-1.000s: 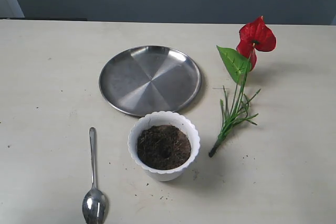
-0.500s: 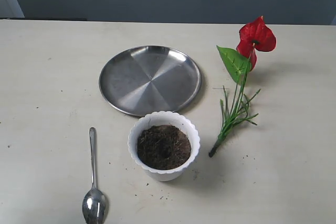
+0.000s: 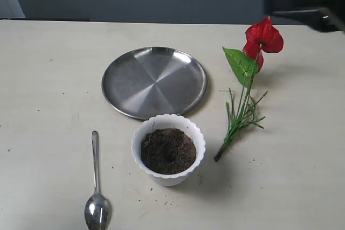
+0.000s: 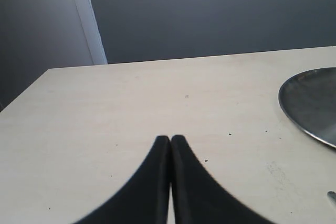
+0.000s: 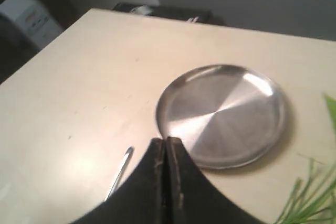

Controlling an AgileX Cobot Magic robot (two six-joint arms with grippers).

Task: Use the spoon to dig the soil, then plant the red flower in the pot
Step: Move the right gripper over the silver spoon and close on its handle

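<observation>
Soil (image 3: 168, 151) filled the white pot (image 3: 168, 179) at the near middle of the counter (image 3: 48, 79). The spoon (image 3: 96, 187) lay flat to the pot's left and the red flower (image 3: 262, 39) lay to its right, blooms at the far end. A steel plate (image 3: 154, 82) sat just beyond the pot. The left end effector (image 4: 170, 139) and the right end effector (image 5: 166, 141) each had jaws pressed together, holding nothing.

You see a shiny steel spoon (image 3: 97, 209) and plate (image 3: 154, 82). Your pot (image 3: 170, 179) is smooth plastic, its soil (image 3: 168, 151) rough, fibrous.
</observation>
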